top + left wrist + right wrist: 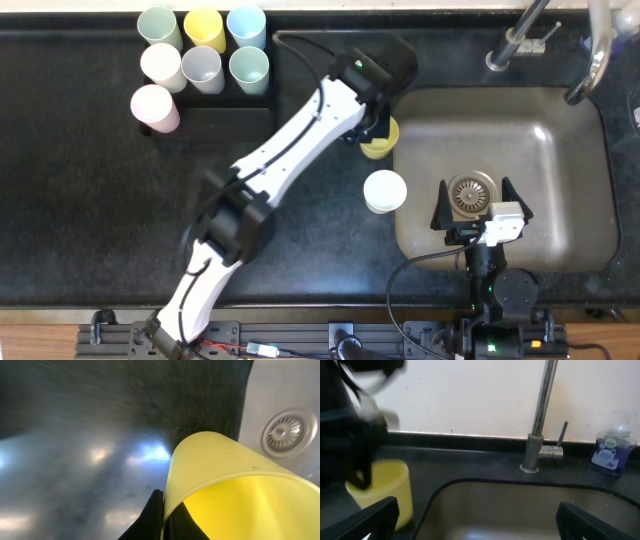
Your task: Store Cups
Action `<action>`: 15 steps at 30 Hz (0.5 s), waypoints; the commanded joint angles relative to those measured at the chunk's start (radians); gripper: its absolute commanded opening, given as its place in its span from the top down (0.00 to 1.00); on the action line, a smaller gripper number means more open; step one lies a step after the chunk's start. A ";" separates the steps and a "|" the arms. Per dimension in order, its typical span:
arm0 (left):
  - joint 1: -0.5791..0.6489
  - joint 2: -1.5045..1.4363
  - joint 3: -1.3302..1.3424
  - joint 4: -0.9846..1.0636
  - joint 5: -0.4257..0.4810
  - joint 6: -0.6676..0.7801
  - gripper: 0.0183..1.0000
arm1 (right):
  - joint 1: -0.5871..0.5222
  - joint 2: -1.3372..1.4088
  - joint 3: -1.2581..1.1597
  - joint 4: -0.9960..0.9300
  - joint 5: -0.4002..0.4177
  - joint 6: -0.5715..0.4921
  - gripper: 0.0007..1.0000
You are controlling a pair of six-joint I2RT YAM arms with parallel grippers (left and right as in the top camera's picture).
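Top view — black counter (100, 220), sink (560, 170), held cup (381, 146)

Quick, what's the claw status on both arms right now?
Left claw: shut on the rim of the yellow cup.
Right claw: open, holding nothing, over the sink.

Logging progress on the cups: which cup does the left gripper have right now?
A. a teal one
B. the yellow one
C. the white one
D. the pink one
B: the left gripper is clamped on the wall of the yellow cup, one finger inside the rim and one outside.
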 commanded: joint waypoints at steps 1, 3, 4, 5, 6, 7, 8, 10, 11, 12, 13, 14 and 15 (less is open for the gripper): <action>0.090 -0.293 0.009 -0.042 -0.171 -0.092 0.98 | -0.006 -0.009 -0.013 0.005 0.008 0.004 0.00; 0.153 -0.386 0.000 -0.101 -0.235 -0.249 0.98 | -0.006 -0.009 -0.013 0.004 0.008 0.004 0.00; 0.188 -0.426 -0.014 -0.131 -0.256 -0.339 0.98 | -0.006 -0.009 -0.013 0.005 0.008 0.004 0.00; 0.232 -0.470 -0.039 -0.166 -0.268 -0.452 0.98 | -0.006 -0.009 -0.013 0.005 0.008 0.004 0.00; 0.273 -0.506 -0.069 -0.191 -0.270 -0.541 0.98 | -0.006 -0.009 -0.013 0.005 0.008 0.004 0.00; 0.322 -0.547 -0.112 -0.212 -0.266 -0.634 0.98 | -0.006 -0.009 -0.013 0.005 0.008 0.004 0.00; 0.365 -0.577 -0.156 -0.221 -0.261 -0.699 0.98 | -0.006 -0.009 -0.013 0.004 0.008 0.004 0.00; 0.451 -0.631 -0.263 -0.213 -0.234 -0.794 0.98 | -0.006 -0.009 -0.013 0.004 0.008 0.004 0.00; 0.488 -0.648 -0.312 -0.202 -0.211 -0.822 0.98 | -0.006 -0.009 -0.013 0.005 0.008 0.004 0.00; 0.530 -0.660 -0.368 -0.181 -0.176 -0.842 0.98 | -0.006 -0.009 -0.013 0.004 0.008 0.004 0.00; 0.563 -0.665 -0.411 -0.156 -0.144 -0.843 0.98 | -0.006 -0.009 -0.013 0.005 0.008 0.004 0.00; 0.591 -0.665 -0.449 -0.129 -0.114 -0.842 0.98 | -0.006 -0.009 -0.013 0.004 0.008 0.004 0.00; 0.618 -0.661 -0.491 -0.093 -0.083 -0.840 0.98 | -0.006 -0.009 -0.013 0.005 0.008 0.004 0.00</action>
